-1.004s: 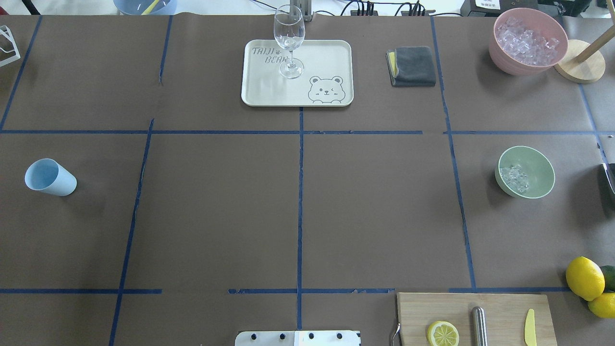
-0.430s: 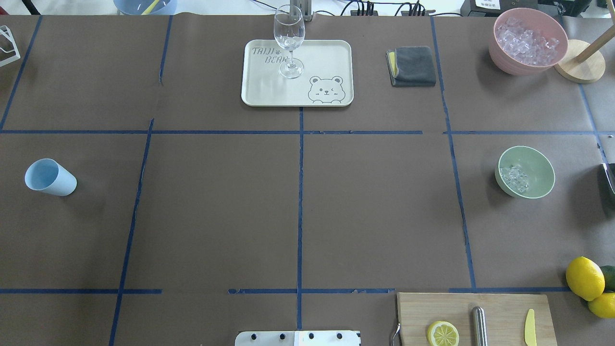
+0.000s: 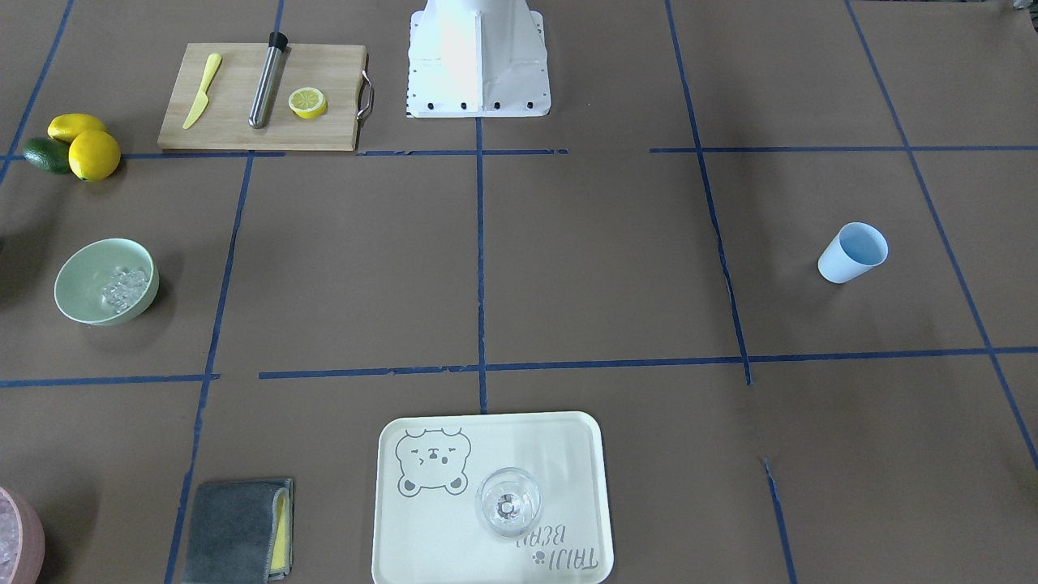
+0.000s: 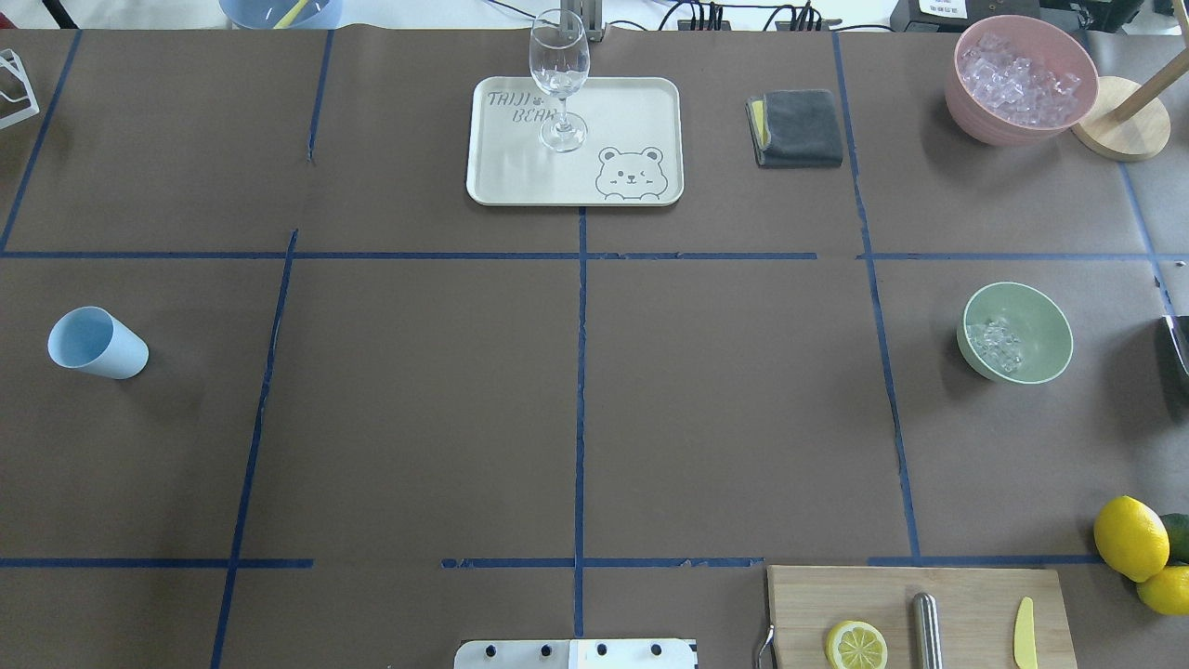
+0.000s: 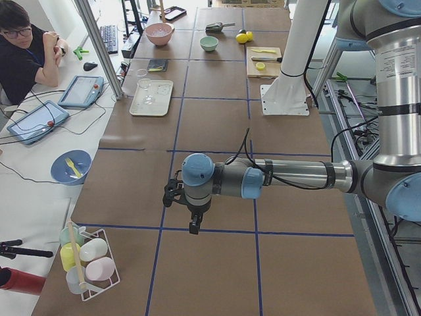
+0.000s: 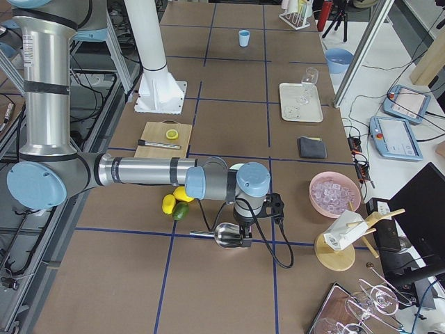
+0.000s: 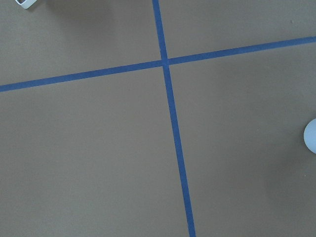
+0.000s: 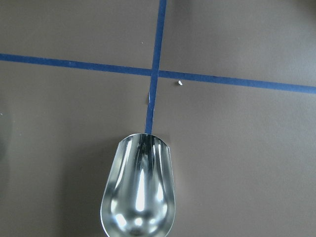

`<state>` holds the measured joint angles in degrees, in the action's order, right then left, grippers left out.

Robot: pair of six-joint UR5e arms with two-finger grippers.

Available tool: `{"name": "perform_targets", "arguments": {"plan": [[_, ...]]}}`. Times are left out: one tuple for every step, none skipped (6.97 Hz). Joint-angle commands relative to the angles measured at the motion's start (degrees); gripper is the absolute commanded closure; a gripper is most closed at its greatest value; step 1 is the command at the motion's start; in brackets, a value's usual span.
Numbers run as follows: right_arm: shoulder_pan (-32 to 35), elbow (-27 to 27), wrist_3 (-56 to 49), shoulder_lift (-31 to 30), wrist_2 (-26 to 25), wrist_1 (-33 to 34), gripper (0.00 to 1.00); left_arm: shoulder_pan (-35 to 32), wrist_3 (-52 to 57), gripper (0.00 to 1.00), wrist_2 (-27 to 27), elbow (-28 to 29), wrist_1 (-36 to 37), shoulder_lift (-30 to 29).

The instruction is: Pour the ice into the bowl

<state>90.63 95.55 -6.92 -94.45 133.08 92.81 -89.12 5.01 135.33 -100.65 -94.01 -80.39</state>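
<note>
Few clear ice cubes [image 4: 994, 344] lie in the round mint-green bowl [image 4: 1045, 321]; pour more slowly, centred. Left gripper's [image 5: 192, 228] and right gripper's [image 6: 245, 242] grasp I cannot tell.

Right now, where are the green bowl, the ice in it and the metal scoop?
green bowl [image 4: 1042, 327]: overhead view, bare inner wall.
ice [image 4: 994, 342]: overhead view, pile's middle.
metal scoop [image 8: 138, 192]: right wrist view, its shiny hollow.

The cream rectangular plastic tray [image 4: 516, 177] carries grey lettering, "TAIJI BEAR", at its far left corner, diagonally opposite a bear-face drawing.
</note>
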Motion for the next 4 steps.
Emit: {"name": "perform_targets", "arguments": {"plan": [[0.07,0.51,-0.02,-1.87,-0.36,-1.84,0.00,0.00,0.00,0.00,0.02,-0.08,-0.21,-0.03],[-0.01,0.51,-0.02,-2.23,-0.28,-1.76,0.00,0.00,0.00,0.00,0.02,-0.16,-0.30,-0.03],[-0.01,0.77,0.06,-1.79,0.07,-1.67,0.00,0.09,0.00,0.00,-0.06,-0.16,-0.30,-0.29],[-0.01,0.95,0.06,-1.96,0.60,-1.76,0.00,0.09,0.00,0.00,-0.06,-0.25,-0.30,-0.73]]}}
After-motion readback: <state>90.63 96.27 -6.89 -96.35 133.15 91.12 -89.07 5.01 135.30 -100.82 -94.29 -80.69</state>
